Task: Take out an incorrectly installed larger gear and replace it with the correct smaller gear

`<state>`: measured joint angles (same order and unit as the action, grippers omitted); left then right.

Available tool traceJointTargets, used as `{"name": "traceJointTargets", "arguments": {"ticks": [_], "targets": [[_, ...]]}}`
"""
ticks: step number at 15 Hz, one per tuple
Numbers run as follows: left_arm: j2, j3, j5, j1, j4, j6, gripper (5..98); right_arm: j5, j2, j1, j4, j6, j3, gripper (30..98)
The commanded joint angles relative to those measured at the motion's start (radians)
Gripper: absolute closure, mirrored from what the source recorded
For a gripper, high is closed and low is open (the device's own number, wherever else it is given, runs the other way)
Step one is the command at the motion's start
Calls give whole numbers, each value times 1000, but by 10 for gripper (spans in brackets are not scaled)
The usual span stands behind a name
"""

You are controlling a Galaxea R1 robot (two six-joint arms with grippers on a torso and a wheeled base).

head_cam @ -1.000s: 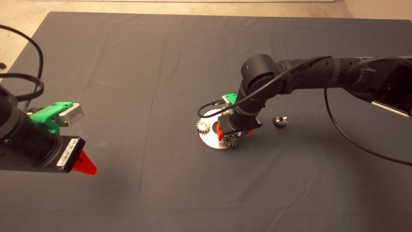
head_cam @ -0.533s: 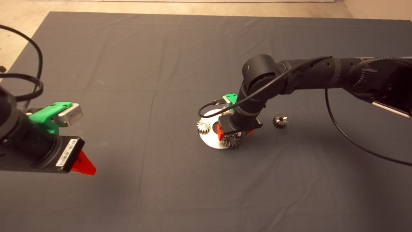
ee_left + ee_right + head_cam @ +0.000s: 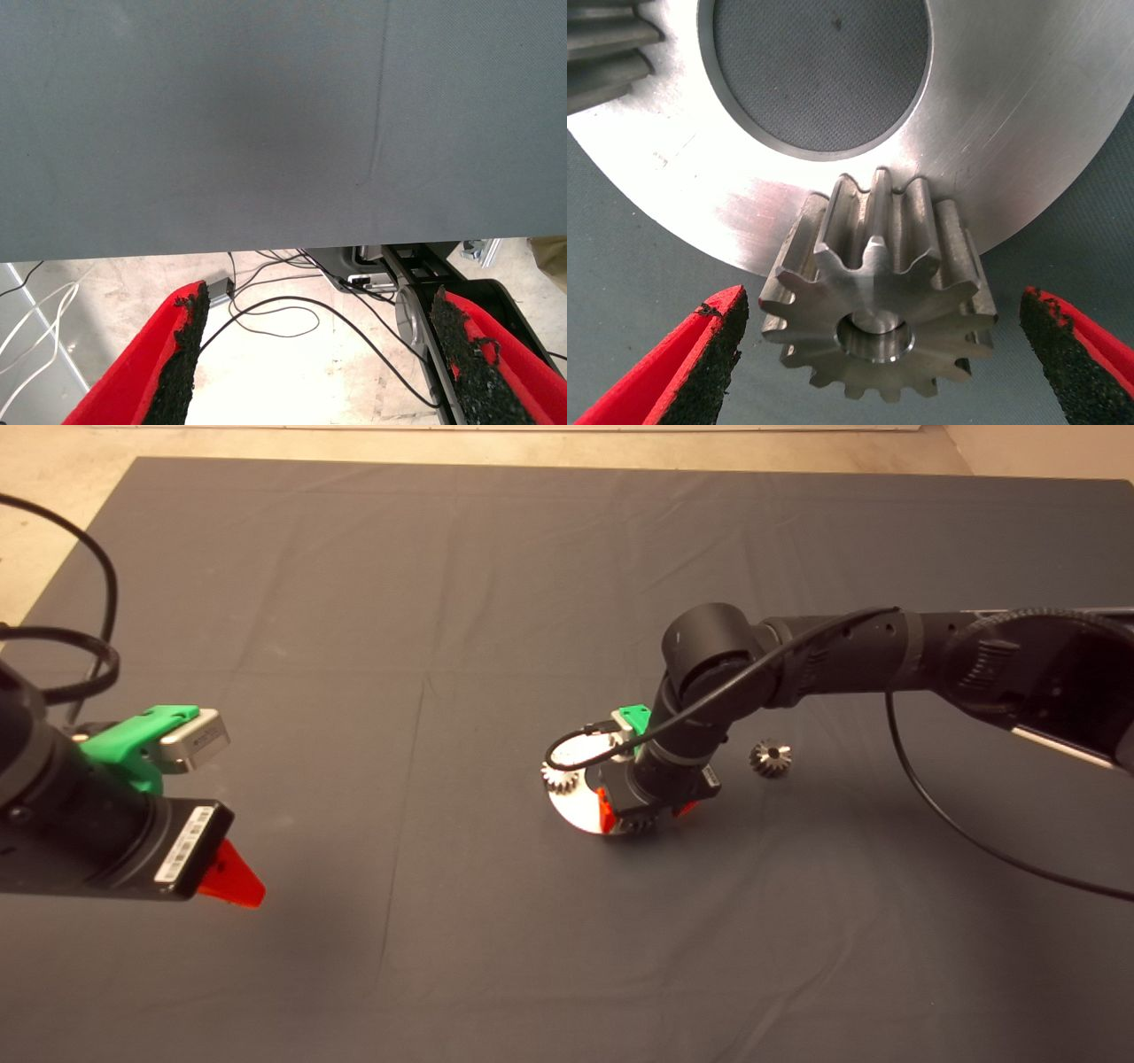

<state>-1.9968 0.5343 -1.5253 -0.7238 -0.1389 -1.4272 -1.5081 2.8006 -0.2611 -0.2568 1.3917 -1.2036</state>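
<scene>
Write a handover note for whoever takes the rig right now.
Right hand open, low over the plate, fingers either side of the larger gear, not gripping.
Left hand open, empty, parked over the mat's left side.
Smaller gear loose on the mat, right of the plate.
Done: nothing; larger gear sits on the plate.
Left: lift it off, fit the smaller gear.

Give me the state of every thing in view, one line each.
right gripper: open, straddling the larger gear, not touching
larger gear: ungripped, on the round plate, at its edge
smaller gear: loose on the mat, off the plate
pale small gear: on the round plate
left gripper: open, empty, parked at the mat's left
</scene>
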Motion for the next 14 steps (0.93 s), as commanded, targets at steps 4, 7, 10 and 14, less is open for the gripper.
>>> {"name": "traceJointTargets", "arguments": {"ticks": [4,7,10,14], "targets": [[0,-5,-133,-16,-18,-2,401,0,0,-23,-52,-2,1,472],[2,-5,-133,-16,-18,-2,401,0,6,-24,-62,-3,1,474],[2,-7,-133,-16,-18,-2,401,0,4,-24,-68,-2,9,524],[3,-7,-133,-16,-18,-2,401,0,4,-24,-70,-2,9,583]]}}
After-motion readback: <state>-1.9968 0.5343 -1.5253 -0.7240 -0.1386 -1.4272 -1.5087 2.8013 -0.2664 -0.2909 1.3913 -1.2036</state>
